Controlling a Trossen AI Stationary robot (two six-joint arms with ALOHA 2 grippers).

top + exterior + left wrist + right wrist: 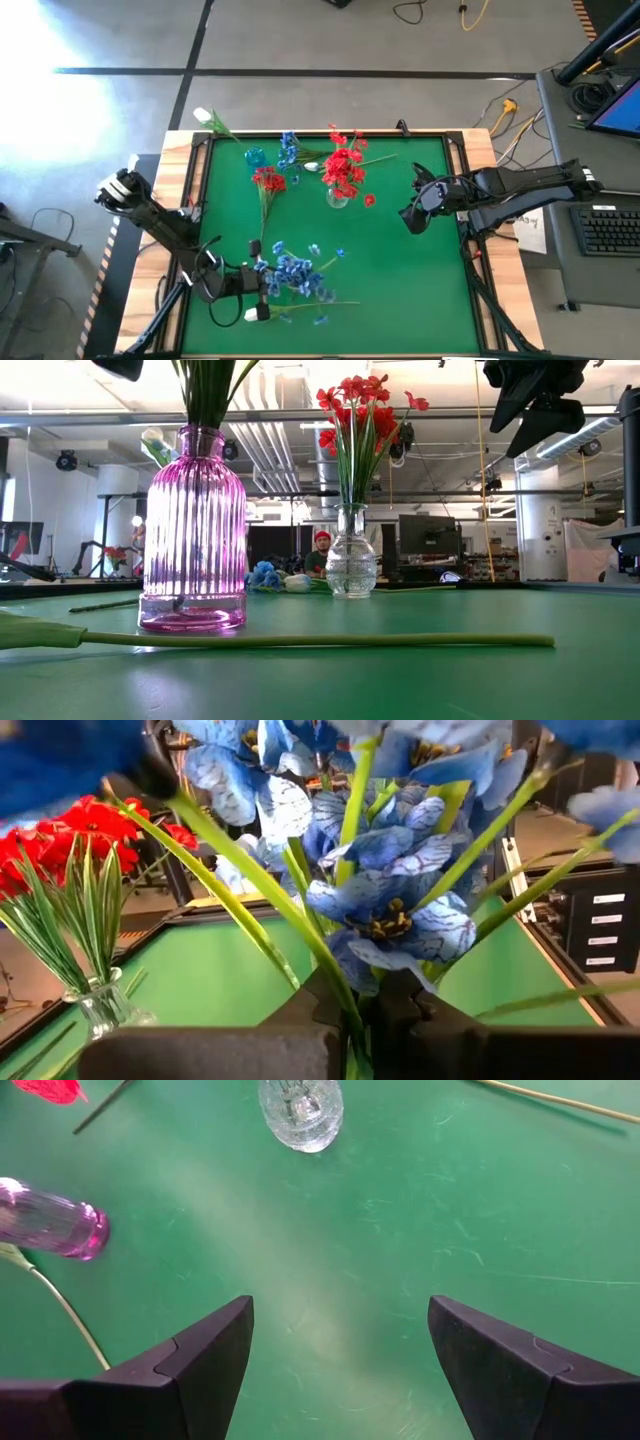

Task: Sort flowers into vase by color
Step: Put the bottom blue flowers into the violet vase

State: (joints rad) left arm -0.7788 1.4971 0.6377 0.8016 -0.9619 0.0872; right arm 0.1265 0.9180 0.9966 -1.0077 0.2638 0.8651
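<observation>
A green felt table (pixel 400 300) with a wooden rim fills the scene, with an open workshop behind it where a person sits far off. At the near edge, the left gripper (pixel 262 283) has its fingers (pixel 330 1020) pinched together on a green stem of the blue flowers (pixel 295 270), whose sprays fan out directly ahead of it over the pink ribbed vase (pixel 194 530). A white-budded stem (pixel 300 641) lies flat on the felt just beside that vase, on the gripper's near side. Farther ahead of the left gripper stands the clear glass vase (pixel 351 565) holding the red flowers (pixel 345 168); a loose red stem (pixel 268 182), a loose blue one (pixel 288 150) and another white bud (pixel 206 118) lie beyond, toward the far rim. The right gripper (pixel 412 215) hovers with fingers apart over bare felt, holding nothing, the clear vase off to its far side. The step in hand looks like seating a blue stem in the pink vase: keep the stem upright over the narrow neck, lower until it rests inside, then release gently so the vase is not tipped
</observation>
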